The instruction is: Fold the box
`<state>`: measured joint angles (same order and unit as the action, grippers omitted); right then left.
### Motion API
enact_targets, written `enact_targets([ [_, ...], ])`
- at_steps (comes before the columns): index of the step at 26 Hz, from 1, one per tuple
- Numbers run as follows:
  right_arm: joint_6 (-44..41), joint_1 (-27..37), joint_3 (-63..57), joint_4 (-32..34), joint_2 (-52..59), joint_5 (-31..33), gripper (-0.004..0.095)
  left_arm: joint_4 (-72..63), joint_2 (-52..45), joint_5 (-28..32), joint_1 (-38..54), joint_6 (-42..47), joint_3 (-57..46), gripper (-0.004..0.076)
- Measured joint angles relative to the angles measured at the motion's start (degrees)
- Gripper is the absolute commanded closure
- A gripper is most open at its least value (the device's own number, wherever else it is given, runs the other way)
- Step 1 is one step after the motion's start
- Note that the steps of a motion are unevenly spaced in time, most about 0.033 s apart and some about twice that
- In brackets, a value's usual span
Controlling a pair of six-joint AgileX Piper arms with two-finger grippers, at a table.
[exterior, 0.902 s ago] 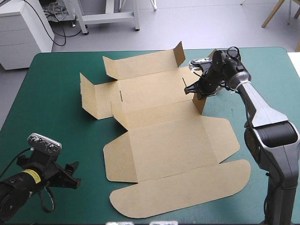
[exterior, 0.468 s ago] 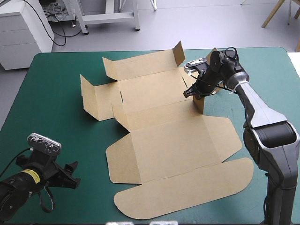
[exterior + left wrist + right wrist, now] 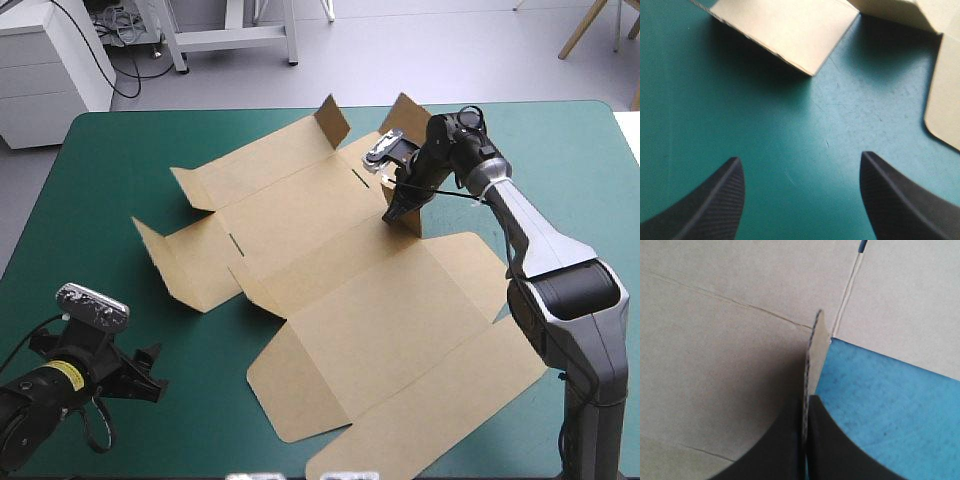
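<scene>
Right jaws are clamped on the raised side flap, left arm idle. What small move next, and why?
Probably keep turning the box with the right gripper by the raised flap, the left gripper staying put. The right gripper is shut on the raised side flap, while the rest of the box lies mostly flat and the left jaws stand open over bare teal-green cover, touching nothing.

Brown box [image 3: 350, 300]: matt board, smooth face, pressed score lines, corrugated fluting at the cut edge. Teal-green cover [image 3: 765, 125]: matt, fine scuffs and scratches. Black fingers [image 3: 705, 205]: finely ribbed texture, slight sheen.
</scene>
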<state>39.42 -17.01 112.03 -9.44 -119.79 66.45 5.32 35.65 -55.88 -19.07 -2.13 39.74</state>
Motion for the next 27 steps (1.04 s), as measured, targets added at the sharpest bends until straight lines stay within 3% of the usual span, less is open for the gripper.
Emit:
enact_targets([
  [7, 17.02, -2.36, 0.00, -3.70, 0.00, -3.27, 0.0926, 0.59, 0.00, -0.05, 0.00, 0.44, 0.00, 0.0260],
  [16, 45.26, -2.49, -0.07, -16.06, 0.63, -4.39, 0.0927, 0.64, 0.00, -1.71, 0.00, 0.46, 0.00, 0.0260],
  [23, 54.90, -2.49, -0.07, -25.15, 1.76, -3.31, 0.0927, 1.02, 0.00, -2.13, 0.00, 0.46, 0.00, 0.0260],
  [27, 56.63, -2.53, -0.13, -26.70, 1.41, -6.89, 0.0927, 2.03, 0.00, -2.24, 0.00, 0.51, 0.00, 0.0260],
])
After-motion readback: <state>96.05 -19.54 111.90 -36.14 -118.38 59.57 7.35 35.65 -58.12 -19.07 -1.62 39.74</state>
